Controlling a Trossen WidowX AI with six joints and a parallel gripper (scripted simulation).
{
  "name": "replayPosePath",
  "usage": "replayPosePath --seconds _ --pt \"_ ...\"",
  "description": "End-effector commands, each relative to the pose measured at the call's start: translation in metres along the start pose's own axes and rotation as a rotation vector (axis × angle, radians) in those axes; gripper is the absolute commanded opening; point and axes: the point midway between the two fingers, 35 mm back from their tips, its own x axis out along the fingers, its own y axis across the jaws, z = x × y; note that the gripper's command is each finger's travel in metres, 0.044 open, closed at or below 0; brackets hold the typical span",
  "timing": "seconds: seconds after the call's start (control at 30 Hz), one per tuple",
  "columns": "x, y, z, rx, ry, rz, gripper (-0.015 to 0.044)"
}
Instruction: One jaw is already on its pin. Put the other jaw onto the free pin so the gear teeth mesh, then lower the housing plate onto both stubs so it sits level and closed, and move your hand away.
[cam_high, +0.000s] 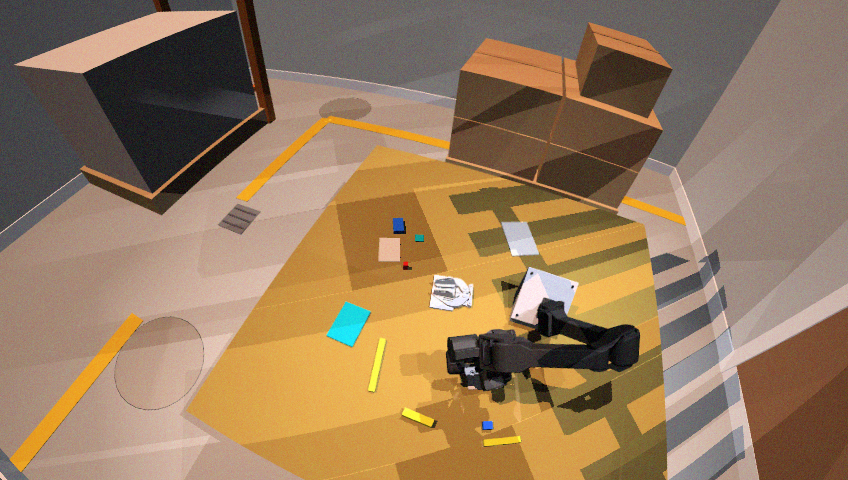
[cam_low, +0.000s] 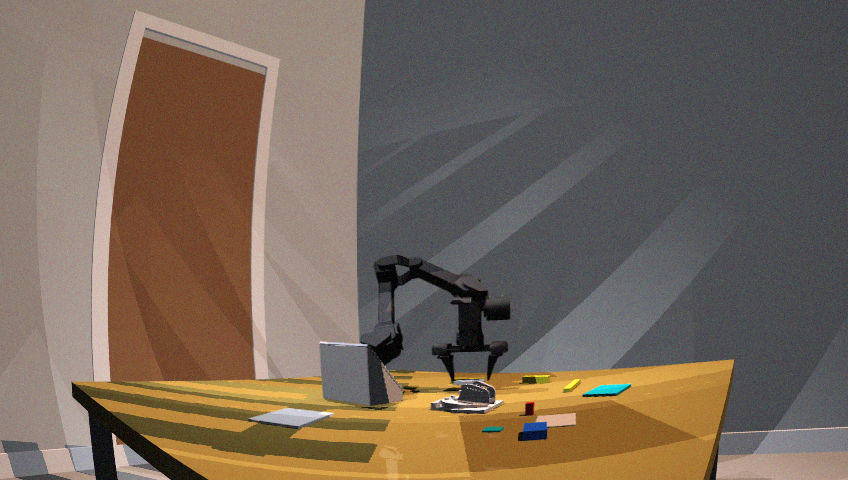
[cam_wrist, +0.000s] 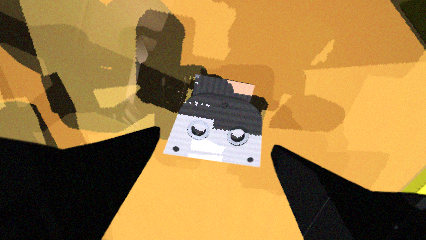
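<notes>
"Two ringed holes (cam_wrist: 189, 131) face up in the pale plate (cam_high: 471, 375) (cam_wrist: 205, 148). Where's the plate lying?"

"On the table (cam_high: 309, 362) (cam_low: 416, 443) (cam_wrist: 165, 210), beneath the gripper (cam_high: 476, 381) (cam_low: 470, 379) (cam_wrist: 217, 141)."

"Are the fingers holding it?"

"No, they're spread about as wide as they go, with nothing in their grip."

"And the white mechanism (cam_high: 451, 292) (cam_low: 467, 399)?"

"Apart from the plate, between the angled block (cam_high: 538, 295) (cam_low: 348, 373) and the cyan sheet (cam_high: 349, 324) (cam_low: 606, 390). Yellow bars (cam_high: 377, 365) (cam_low: 571, 385) lie farther out."
</notes>
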Motion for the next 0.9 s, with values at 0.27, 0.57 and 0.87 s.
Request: replayPosePath --seconds 0.27,0.57,0.87 --pt "0.018 0.001 0.000 0.004 0.001 -0.001 0.0440" --pt "0.019 0.001 0.000 0.004 0.001 -0.001 0.0440" --pt "0.020 0.001 0.000 0.004 0.001 -0.001 0.0440"
